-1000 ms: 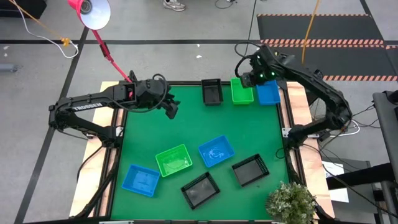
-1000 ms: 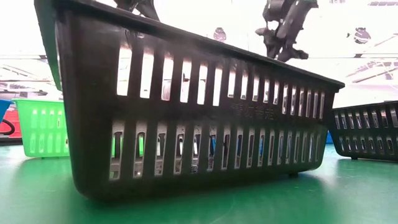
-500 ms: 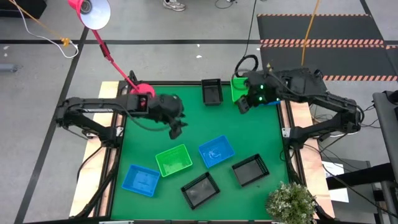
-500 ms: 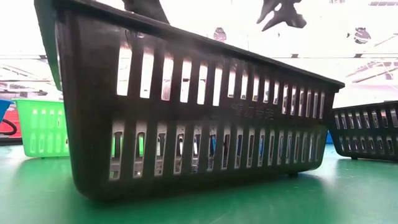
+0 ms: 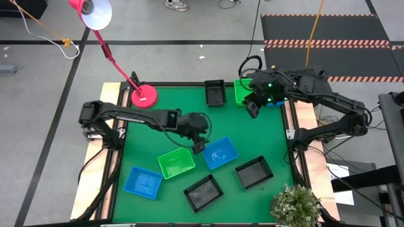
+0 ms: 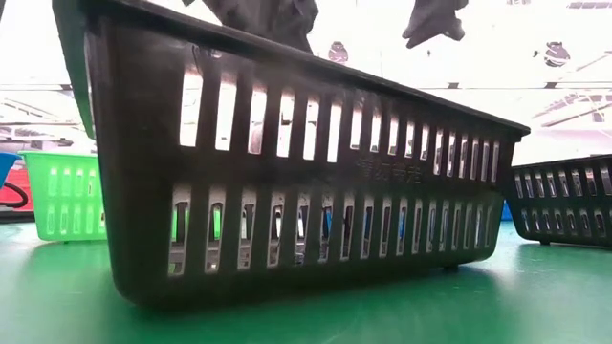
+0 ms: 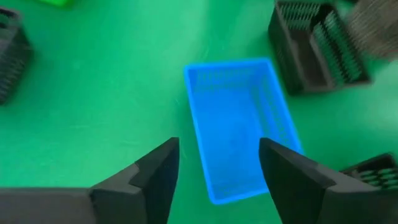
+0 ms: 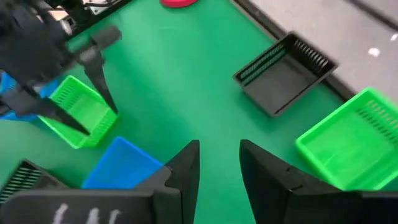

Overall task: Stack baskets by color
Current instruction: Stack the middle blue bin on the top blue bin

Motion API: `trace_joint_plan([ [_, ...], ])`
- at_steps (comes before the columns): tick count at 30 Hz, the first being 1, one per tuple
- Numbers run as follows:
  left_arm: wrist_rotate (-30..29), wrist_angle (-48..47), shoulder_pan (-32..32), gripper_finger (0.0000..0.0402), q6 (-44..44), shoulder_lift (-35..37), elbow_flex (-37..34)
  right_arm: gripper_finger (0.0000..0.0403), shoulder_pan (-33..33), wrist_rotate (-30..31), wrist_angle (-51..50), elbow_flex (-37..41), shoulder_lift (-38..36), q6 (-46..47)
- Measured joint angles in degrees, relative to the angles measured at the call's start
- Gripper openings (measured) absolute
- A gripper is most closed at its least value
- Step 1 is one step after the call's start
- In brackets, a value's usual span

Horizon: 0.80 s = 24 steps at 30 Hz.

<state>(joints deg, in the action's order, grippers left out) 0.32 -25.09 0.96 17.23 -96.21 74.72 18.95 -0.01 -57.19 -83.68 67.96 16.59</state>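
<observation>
My left gripper (image 5: 199, 146) stands open just above the middle blue basket (image 5: 219, 153), at that basket's left end. In the left wrist view its fingers frame the blue basket (image 7: 239, 124). A green basket (image 5: 176, 162), another blue basket (image 5: 142, 183) and two black baskets (image 5: 203, 192) (image 5: 254, 172) rest flat on the green mat. A black basket (image 5: 215, 93), a green one (image 5: 243, 91) and a blue one (image 5: 276, 99) sit along the far edge. My right gripper (image 5: 252, 108) hangs open over the mat near them, with nothing between its fingers (image 8: 186, 163).
A pink lamp base (image 5: 144, 96) stands at the far left, its stem slanting up and out over the far-left corner. A potted plant (image 5: 295, 205) fills the near right corner. In the low view a black basket (image 6: 287, 172) blocks most of the sight.
My left gripper has swung from the far left of the mat toward the middle and the near edge, sinking until it stands over the middle blue basket. My right gripper has risen and shifted toward the near edge, and is still moving. No basket has moved.
</observation>
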Motion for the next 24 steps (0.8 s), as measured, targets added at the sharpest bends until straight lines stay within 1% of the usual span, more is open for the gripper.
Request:
trace_joint_plan([
  [3,0.03,0.31,0.90,0.0255,-1.17,-3.46,0.00,0.0107,1.88,-0.02,0.03,0.00,-0.86,-4.04],
  [7,-0.97,1.66,1.16,0.0291,0.97,-7.39,0.02,0.0107,3.78,-0.02,0.54,-0.02,-1.42,-8.85],
  [9,-1.84,2.14,1.07,0.0299,2.73,-9.24,0.02,0.0107,4.47,-0.04,0.48,-0.01,-1.40,-11.06],
  [12,-1.83,2.85,0.89,0.0291,5.64,-12.11,0.07,0.0107,5.04,-0.12,0.81,-0.01,-1.47,-13.76],
  [15,-1.58,3.26,0.89,0.0266,6.95,-14.61,0.07,0.0107,5.11,-0.17,1.09,-0.01,-1.44,-15.59],
  [18,-1.35,4.07,0.89,0.0227,8.15,-16.03,0.07,0.0107,5.11,-0.20,1.09,-0.01,-1.45,-16.34],
  [20,-1.35,4.68,0.89,0.0191,9.29,-16.23,0.07,0.0107,5.11,-0.22,0.76,0.00,-1.46,-16.42],
  [24,-1.30,5.65,0.76,0.0097,9.11,-16.23,0.07,0.0107,5.11,-0.26,0.61,-0.02,-1.44,-15.80],
])
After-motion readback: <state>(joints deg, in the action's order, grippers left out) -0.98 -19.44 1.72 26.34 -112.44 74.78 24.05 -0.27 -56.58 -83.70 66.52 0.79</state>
